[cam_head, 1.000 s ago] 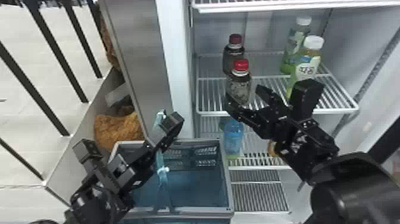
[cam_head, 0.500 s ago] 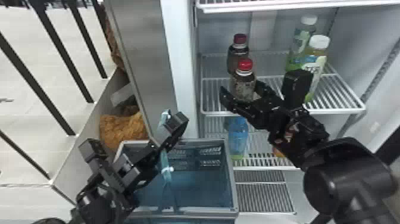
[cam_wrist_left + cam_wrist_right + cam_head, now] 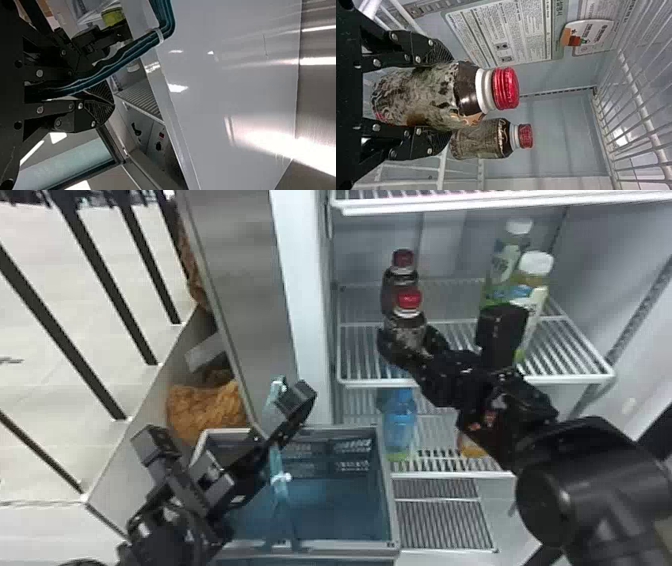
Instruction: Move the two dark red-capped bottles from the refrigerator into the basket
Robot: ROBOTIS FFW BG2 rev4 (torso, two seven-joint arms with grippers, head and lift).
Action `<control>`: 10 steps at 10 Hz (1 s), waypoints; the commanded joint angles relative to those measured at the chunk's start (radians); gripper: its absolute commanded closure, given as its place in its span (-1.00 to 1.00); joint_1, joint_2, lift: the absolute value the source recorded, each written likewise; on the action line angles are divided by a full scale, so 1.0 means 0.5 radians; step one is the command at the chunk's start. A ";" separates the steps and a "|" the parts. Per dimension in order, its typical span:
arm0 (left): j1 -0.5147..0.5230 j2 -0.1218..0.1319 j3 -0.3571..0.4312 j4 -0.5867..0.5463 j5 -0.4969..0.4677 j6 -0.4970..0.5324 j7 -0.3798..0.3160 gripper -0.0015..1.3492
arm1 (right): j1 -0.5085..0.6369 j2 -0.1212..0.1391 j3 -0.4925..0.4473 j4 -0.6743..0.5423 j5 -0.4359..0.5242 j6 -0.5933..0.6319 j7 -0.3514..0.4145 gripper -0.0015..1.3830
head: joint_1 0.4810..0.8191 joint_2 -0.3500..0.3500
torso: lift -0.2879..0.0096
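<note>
Getting a solid grip on the front bottle (image 3: pixel 406 327) looked like the job in hand for us. The right tool (image 3: pixel 449 99) had its fingers parted to roughly the bottle's width, one down each side, without an obvious firm squeeze. Both red-capped bottles were upright on the wire shelf (image 3: pixel 565 379) in the refrigerator (image 3: pixel 302 315), the rear bottle (image 3: pixel 392 292) just behind the front one. Our basket (image 3: pixel 391 500) sat lower down, beside the left tool (image 3: pixel 106 101).

To do this well, we figured we needed to centre the bottle between the pads, close evenly on the body and leave the cap alone. After that, we wanted a straight lift before any swing towards the basket, since dragging could've snagged the base on the wires. We also had to go easy sideways, because one finger was close enough to the rear bottle to maybe knock it over.

Now the murky bits: the tool hid the front bottle's base in the head view, so we couldn't check its footing, nor whether both pads really touched. The basket's strap (image 3: pixel 278 495) crossed near the left tool, but we couldn't tell how far open that one was, or whether it had hold of the strap.
</note>
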 commanded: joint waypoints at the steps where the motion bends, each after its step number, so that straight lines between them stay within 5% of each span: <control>1: 0.000 0.000 -0.004 0.000 0.000 -0.003 0.000 0.78 | 0.011 -0.003 -0.006 -0.024 0.024 0.004 -0.001 0.83 | 0.23 0.20 | 0.71; 10: -0.005 -0.003 -0.016 0.000 0.008 -0.012 0.000 0.78 | 0.624 -0.083 -0.146 -0.942 -0.159 0.352 -0.001 0.83 | 0.27 0.17 | 0.71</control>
